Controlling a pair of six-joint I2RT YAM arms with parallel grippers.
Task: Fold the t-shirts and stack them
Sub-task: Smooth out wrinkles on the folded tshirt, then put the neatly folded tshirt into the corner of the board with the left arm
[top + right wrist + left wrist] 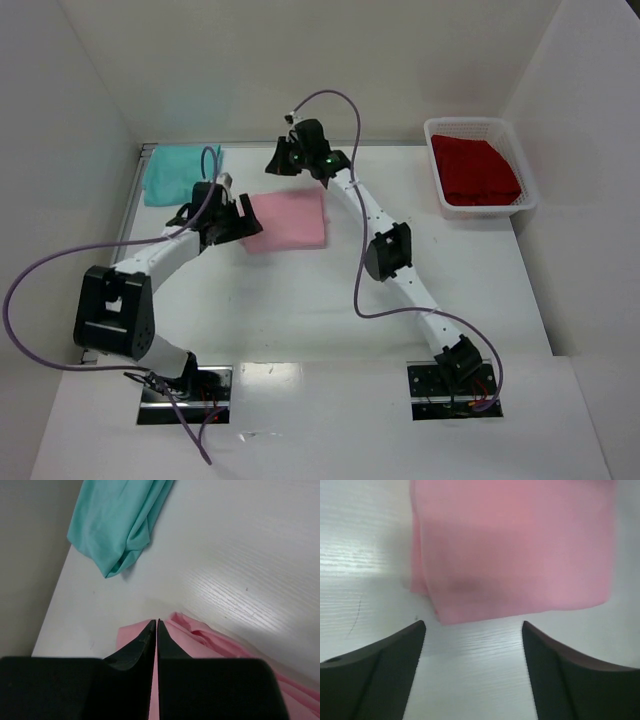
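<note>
A folded pink t-shirt lies flat in the middle of the table. My left gripper stands open at its left edge. In the left wrist view the pink t-shirt lies just beyond the left gripper, and only bare table shows between the fingers. My right gripper is shut and hovers over the shirt's far left corner. In the right wrist view the right gripper has its tips pressed together above the pink cloth. A teal t-shirt lies folded at the far left. A red t-shirt sits in a basket.
The white mesh basket stands at the far right of the table. White walls enclose the table on the left, back and right. The teal t-shirt lies close to the left table edge. Purple cables loop over both arms.
</note>
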